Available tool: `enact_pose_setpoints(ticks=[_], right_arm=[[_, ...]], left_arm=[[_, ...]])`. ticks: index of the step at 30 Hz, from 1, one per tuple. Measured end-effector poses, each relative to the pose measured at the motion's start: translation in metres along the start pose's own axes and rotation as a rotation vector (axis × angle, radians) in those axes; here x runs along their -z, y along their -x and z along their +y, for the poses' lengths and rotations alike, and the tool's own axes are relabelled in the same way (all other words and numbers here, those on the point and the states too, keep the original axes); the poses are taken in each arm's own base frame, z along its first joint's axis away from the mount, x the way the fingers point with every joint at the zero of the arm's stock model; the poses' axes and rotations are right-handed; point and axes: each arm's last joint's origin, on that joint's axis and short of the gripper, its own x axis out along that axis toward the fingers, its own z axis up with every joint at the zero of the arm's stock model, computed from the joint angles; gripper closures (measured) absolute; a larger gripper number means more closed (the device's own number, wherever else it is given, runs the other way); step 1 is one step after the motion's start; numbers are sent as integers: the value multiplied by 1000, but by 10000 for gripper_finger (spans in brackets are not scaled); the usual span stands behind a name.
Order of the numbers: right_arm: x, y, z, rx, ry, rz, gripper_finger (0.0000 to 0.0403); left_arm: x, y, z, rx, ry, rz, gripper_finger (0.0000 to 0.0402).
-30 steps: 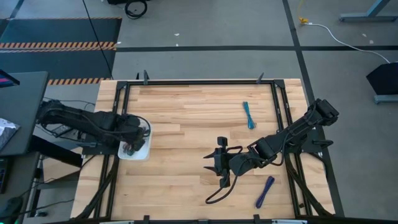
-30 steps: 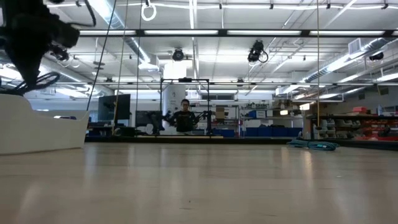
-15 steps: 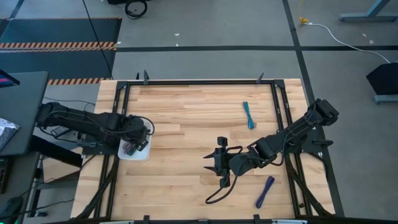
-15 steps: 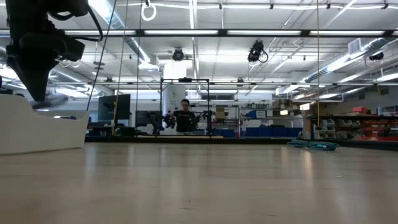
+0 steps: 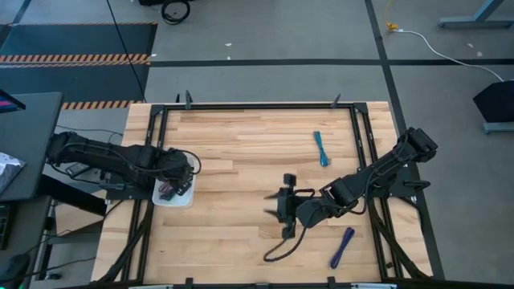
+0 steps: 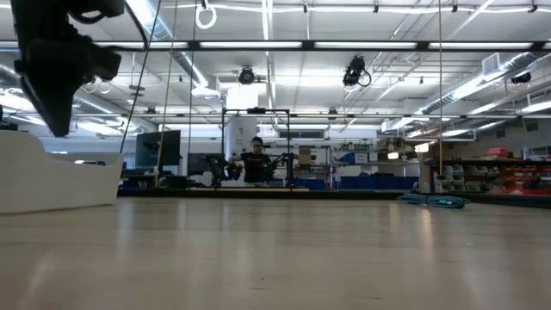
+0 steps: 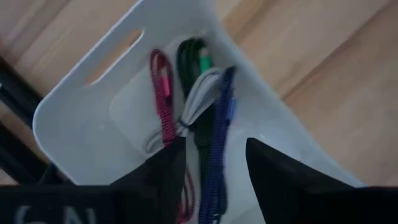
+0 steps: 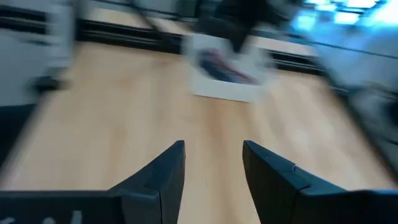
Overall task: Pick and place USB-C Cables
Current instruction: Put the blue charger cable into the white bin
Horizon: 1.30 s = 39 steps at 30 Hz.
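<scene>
The desk (image 5: 241,152) under me is pale wood planks in a dark frame, on a grey floor with black lines and striped hazard mats at far left. From desk level, a long workshop hall shows beyond the far edge, with ceiling lights, shelves at right, and a person (image 6: 255,160) seated far back at a bench.

Near the right edge lies the purple cable (image 5: 342,246), well clear of everything. My right hand (image 5: 277,207) hangs over the middle of the desk, its fingers (image 8: 161,171) parted a moderate way with nothing between them. Its wrist view is smeared, so the tray ahead is only a pale blur. A black wire (image 5: 277,245) loops from that arm toward the near edge.

At the left edge sits the white tray (image 5: 161,197). My left hand (image 5: 178,181) hovers over it, fingers (image 7: 163,165) apart and empty. Inside the tray lie the red cable (image 7: 163,87), green cable (image 7: 194,57), white cable (image 7: 198,102) and blue cable (image 7: 219,140), bunched together and overlapping. Their lower ends are cut off behind my fingers.

Farther off, toward the far right, the teal cable (image 5: 321,148) lies alone on the wood.
</scene>
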Motion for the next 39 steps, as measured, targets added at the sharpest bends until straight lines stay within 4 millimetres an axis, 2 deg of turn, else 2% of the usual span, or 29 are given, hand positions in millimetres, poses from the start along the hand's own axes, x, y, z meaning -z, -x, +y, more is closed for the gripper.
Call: enact_pose_setpoints(ticks=[3,6,13,19,24,28,36,39], right_arm=[[8,-2,-11,222,-15,43,236],[20,-8,-30,324,-55,153,236],[40,-24,-81,332,-290,424,236],[49,-33,-122,405,-355,537,236],[59,-37,-158,435,-472,640,236],[65,-38,-181,454,-527,700,236],[76,-36,-209,475,-573,773,236],[89,-36,-217,456,-596,825,236]], left_arm=[[-7,13,-4,33,-20,-62,225],[-16,33,-9,53,-70,-167,231],[-28,80,-28,113,-243,-503,245],[-27,104,-58,285,-463,-768,246],[-20,118,-75,397,-559,-890,246],[-13,118,-89,431,-614,-905,246],[-3,91,-126,386,-718,-824,246],[0,80,-142,378,-741,-814,246]])
